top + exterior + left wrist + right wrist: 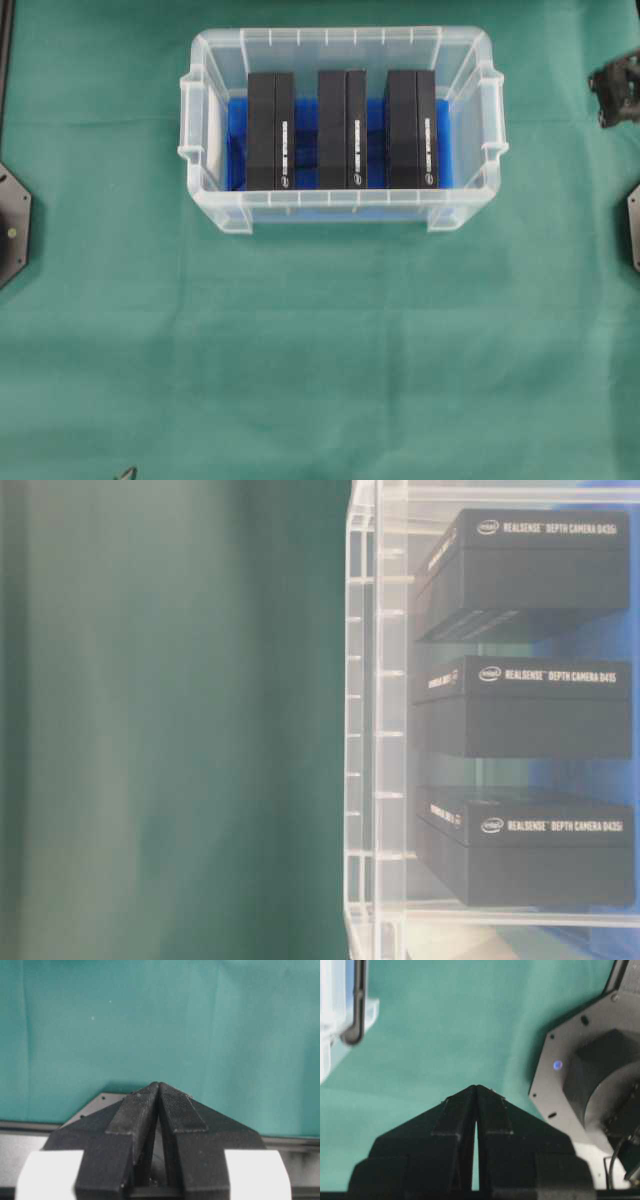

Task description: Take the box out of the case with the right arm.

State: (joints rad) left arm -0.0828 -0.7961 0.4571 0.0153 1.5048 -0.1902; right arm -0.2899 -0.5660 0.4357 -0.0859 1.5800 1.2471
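The clear plastic case (340,36) stands at the back middle of the green cloth, with a blue sheet on its floor. Three black boxes stand in it side by side: left (270,130), middle (341,128), right (411,128). The table-level view shows the same case wall (365,730) and a box (540,710) with white lettering. My right gripper (476,1087) is shut and empty over bare cloth, off to the right of the case corner (340,1005). The black end of the right arm (617,90) shows at the overhead view's right edge. My left gripper (159,1084) is shut and empty, away from the case.
The arms' dark base plates lie at the left edge (12,225) and right edge (634,228) of the cloth. The right base (590,1075) sits close beside my right gripper. Green cloth (320,350) stretches in front of the case.
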